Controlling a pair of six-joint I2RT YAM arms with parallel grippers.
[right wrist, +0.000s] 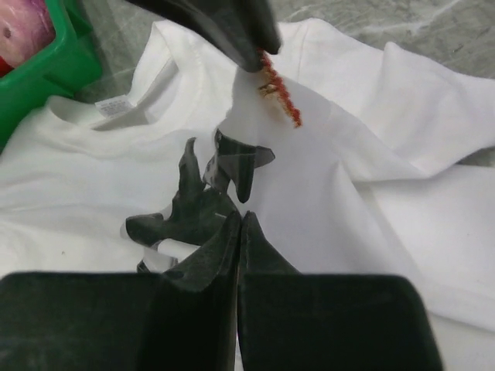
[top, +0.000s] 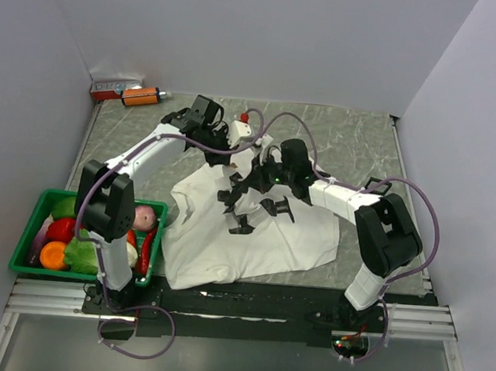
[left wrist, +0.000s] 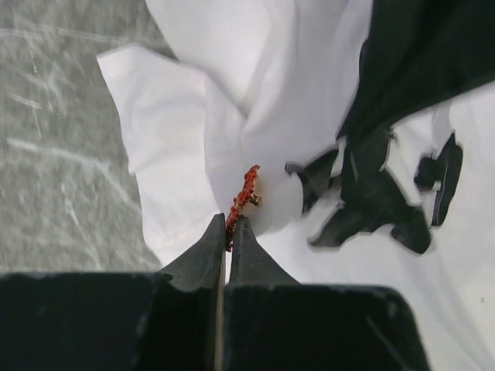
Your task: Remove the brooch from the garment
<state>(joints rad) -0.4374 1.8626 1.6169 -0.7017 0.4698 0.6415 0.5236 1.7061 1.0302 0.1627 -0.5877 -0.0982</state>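
Brooch (left wrist: 244, 197), a bristly orange-red strip, stands off the white cloth garment (left wrist: 186, 131) in the left wrist view, its lower end pinched between the closed left gripper (left wrist: 229, 224); right wrist view: right gripper (right wrist: 240, 220) shut over the jagged black print, whether cloth is caught I cannot tell, brooch at 12 o'clock; top view: crumpled garment on the veined grey table (top: 354, 142), green plastic basket (top: 31, 211) at 8 o'clock.

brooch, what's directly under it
White cloth of the garment, bunched beneath the brooch. Its near end is covered by the left fingers, shut on it; how it pins through the cloth cannot be seen.
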